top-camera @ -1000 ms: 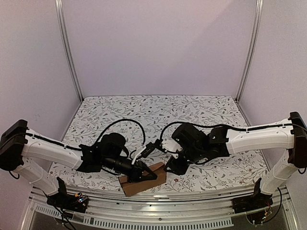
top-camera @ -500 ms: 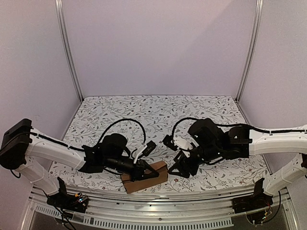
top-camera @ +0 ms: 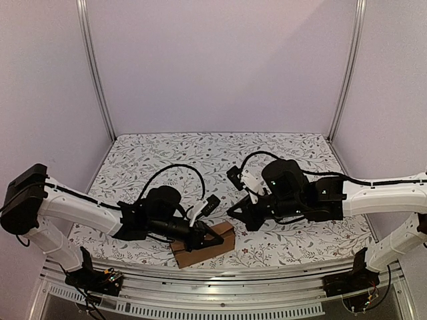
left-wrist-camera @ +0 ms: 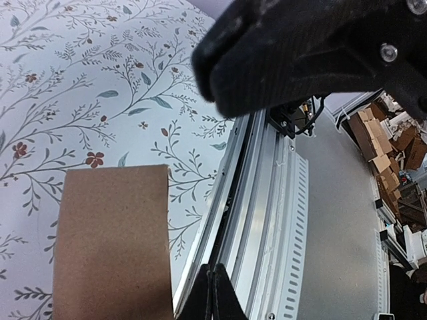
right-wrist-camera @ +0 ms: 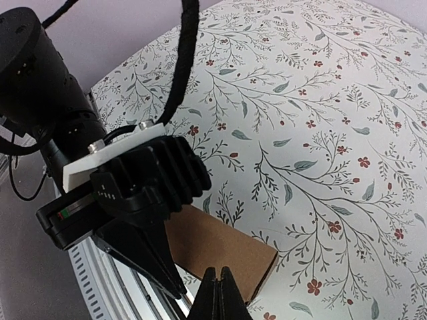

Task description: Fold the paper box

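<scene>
Nearest: a ribbed aluminium rail [top-camera: 220, 290], silvery, grooved lengthwise, with a row of small slots. Just behind it, at the near edge of the tablecloth [top-camera: 200, 153] and between the two arms: the paper box [top-camera: 190, 257]. Plain brown cardboard, matte and unprinted, folded up into a small elongated block with flat faces and straight, crisp edges. Lies at a slight slant, right end a little farther back than the left. A short end face visible from the right wrist; no loose flaps to be seen.

Over the box, reaching in from the left: the left gripper [left-wrist-camera: 213, 293], black, tapering to a wedge, fingertips pressed together with nothing between them. Cannot tell whether it rests on the cardboard.

Farther back and to the right, apart from the box: the right gripper [right-wrist-camera: 217, 293], likewise black and pointed, tips together and empty.

Cloth white, smooth, printed with grey-green sprigs and small red flowers. Beyond it, plain lilac walls [top-camera: 220, 67] framed by slim metal posts [top-camera: 93, 67].
</scene>
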